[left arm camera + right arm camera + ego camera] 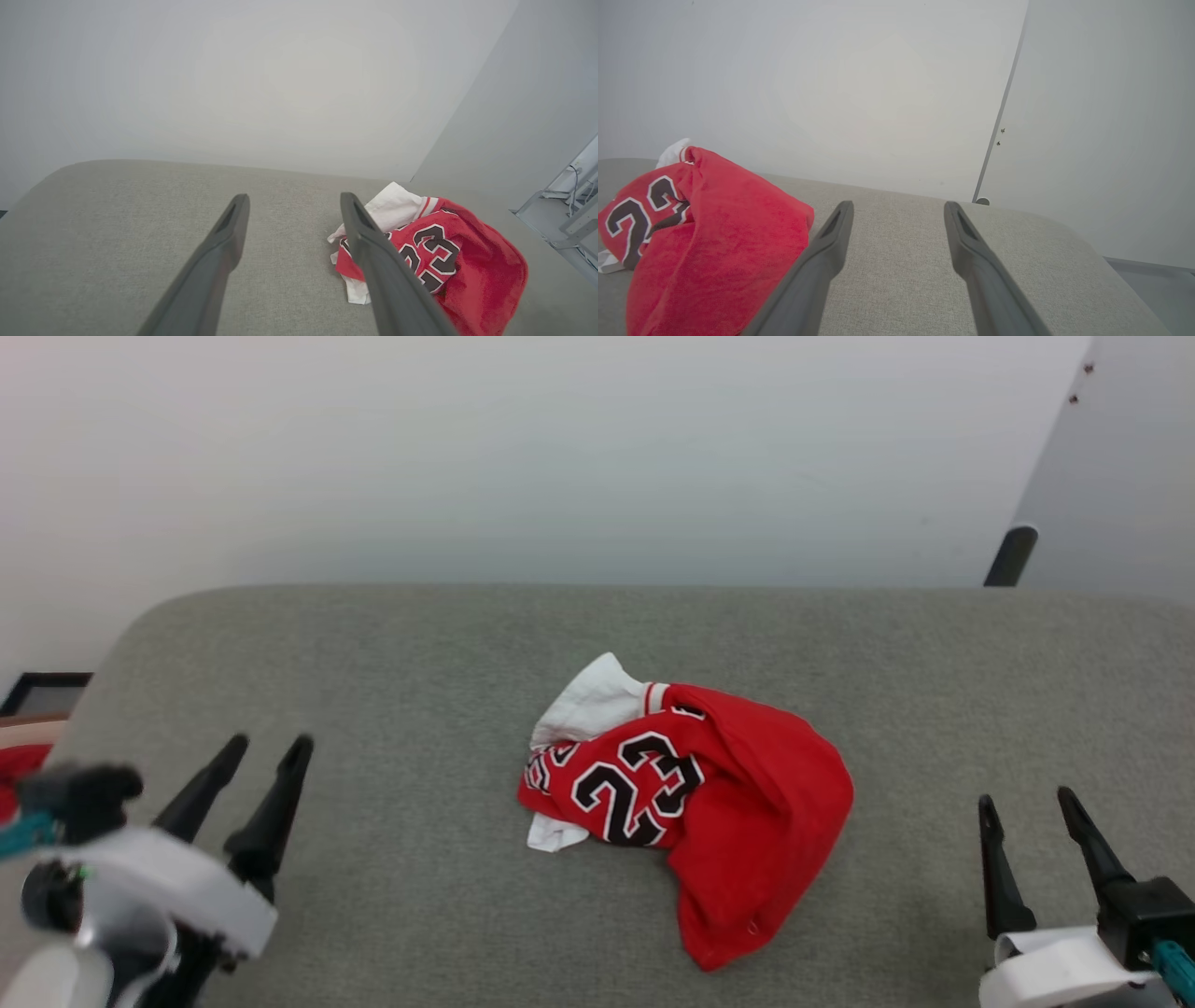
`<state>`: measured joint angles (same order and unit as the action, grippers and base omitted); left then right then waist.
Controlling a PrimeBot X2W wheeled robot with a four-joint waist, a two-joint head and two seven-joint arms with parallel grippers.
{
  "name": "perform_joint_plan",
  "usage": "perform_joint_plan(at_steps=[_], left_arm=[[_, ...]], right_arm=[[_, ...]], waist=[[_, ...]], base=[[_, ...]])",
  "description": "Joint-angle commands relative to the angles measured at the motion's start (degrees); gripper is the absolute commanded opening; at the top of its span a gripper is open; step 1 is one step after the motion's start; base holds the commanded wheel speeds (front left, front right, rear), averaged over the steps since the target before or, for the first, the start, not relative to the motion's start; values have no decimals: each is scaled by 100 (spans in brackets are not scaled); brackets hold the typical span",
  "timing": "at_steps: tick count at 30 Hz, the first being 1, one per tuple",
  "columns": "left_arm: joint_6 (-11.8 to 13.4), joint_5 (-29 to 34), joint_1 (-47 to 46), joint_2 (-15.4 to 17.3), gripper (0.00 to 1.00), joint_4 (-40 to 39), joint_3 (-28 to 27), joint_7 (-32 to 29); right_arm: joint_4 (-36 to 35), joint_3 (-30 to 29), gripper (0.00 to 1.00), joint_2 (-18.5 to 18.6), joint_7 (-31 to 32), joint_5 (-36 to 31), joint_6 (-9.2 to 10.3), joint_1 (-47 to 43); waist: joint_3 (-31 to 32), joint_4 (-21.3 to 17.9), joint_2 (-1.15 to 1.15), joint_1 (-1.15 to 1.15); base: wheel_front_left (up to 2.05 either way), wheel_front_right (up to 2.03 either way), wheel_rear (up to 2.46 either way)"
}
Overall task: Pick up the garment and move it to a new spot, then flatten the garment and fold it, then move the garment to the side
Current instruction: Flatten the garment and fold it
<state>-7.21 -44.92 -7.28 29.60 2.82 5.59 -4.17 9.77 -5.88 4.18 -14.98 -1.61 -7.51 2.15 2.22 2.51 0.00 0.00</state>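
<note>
Jersey cloth, red with white lining showing, lies crumpled mid-surface: the garment (pixel 719 803) sits between the two grippers, its heap running from a far-left white flap to a near-right red tail. Judged from the head view, the right gripper (pixel 1024 800) is nearer, with the bundle to its left; the left gripper (pixel 269 745) stands further off. Both pairs of jaws are spread wide and hold nothing. Beneath is grey woven padding (pixel 420 644); behind, a pale wall (pixel 560 448).

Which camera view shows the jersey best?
The head view: the jersey lies whole and uncovered, its 23 readable. In the left wrist view a finger of the left gripper hides part of it. In the right wrist view the picture's left edge cuts it off.
</note>
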Motion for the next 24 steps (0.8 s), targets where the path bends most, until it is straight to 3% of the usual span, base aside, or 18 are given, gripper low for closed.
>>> perform_joint_plan(at_steps=[1, 13, 24], left_arm=[[22, -109, -168, 21, 100, -53, 44, -188], [319, -903, -1029, 76, 100, 113, 716, -2502], [293, -904, -1570, 100, 100, 470, 1221, -3394]], right_arm=[[-9, 41, 100, -7, -28, -14, 4, 121], [-104, 233, 100, -53, -28, 43, 4, 417], [-315, 257, 100, -97, -27, 7, 4, 722]], waist=[[-112, -121, 0, 0], [-629, -586, 0, 0], [-1219, -875, 0, 0]], base=[[0, 0, 0], [0, 0, 0], [0, 0, 0]])
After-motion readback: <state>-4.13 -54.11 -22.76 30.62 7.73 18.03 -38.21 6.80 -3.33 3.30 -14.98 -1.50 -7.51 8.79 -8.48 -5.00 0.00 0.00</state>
